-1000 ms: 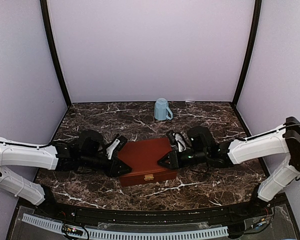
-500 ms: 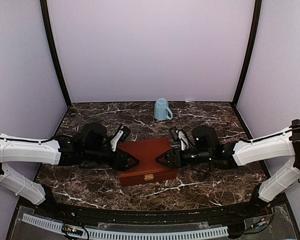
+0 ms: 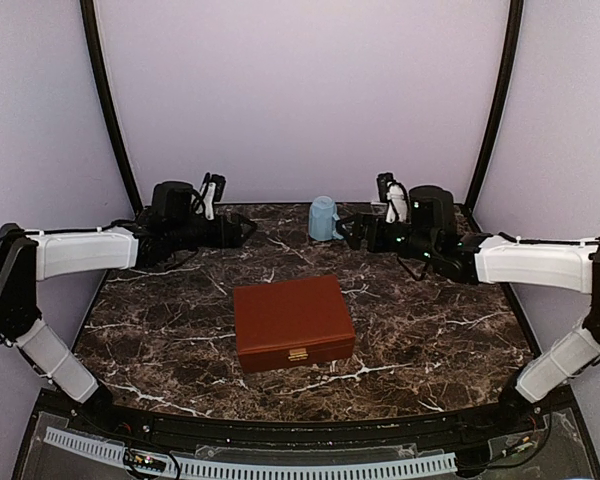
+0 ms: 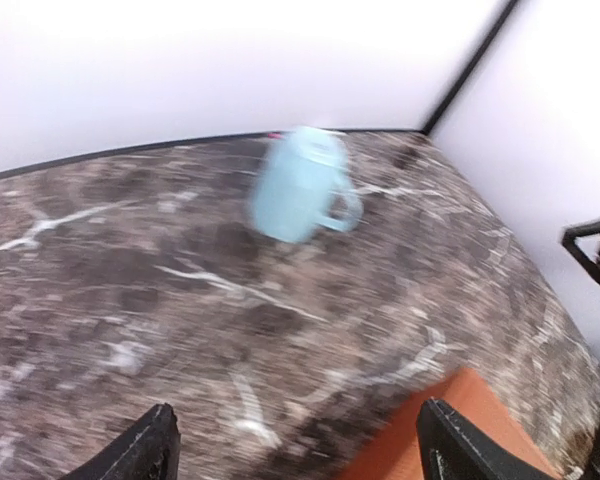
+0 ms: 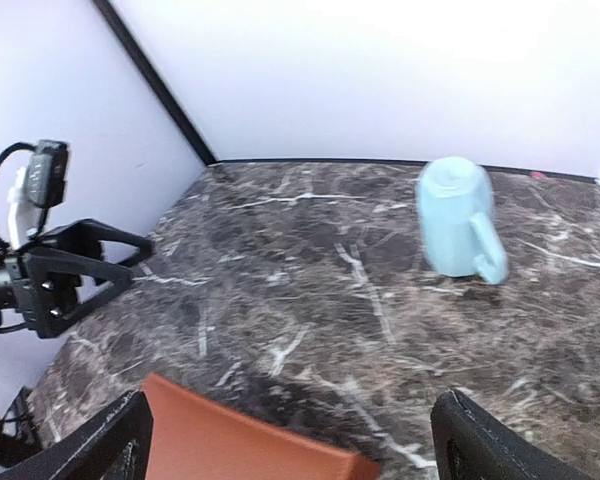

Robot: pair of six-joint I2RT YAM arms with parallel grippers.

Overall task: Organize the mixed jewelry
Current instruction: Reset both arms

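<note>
The mixed jewelry is out of view. A reddish-brown box (image 3: 293,322) lies shut in the middle of the marble table, brass clasp facing the near edge. My left gripper (image 3: 242,231) hovers at the back left, above the table, open with nothing between its fingers (image 4: 145,452). My right gripper (image 3: 352,232) hovers at the back right, also open and empty, its jaws spread wide. Both point inward toward each other, well apart from the box. A corner of the box (image 4: 405,450) shows in the left wrist view, and the box's edge (image 5: 230,445) in the right wrist view.
A pale blue mug (image 3: 325,219) stands at the back centre between the two grippers, close to the right one; the mug (image 4: 298,185) (image 5: 460,215) shows in both wrist views. Lilac walls and black corner posts (image 3: 110,110) close in the table (image 3: 430,330).
Both grippers left the sides of the box, rose and drew back toward the far wall. Their jaws opened wide. The box stayed where it was.
</note>
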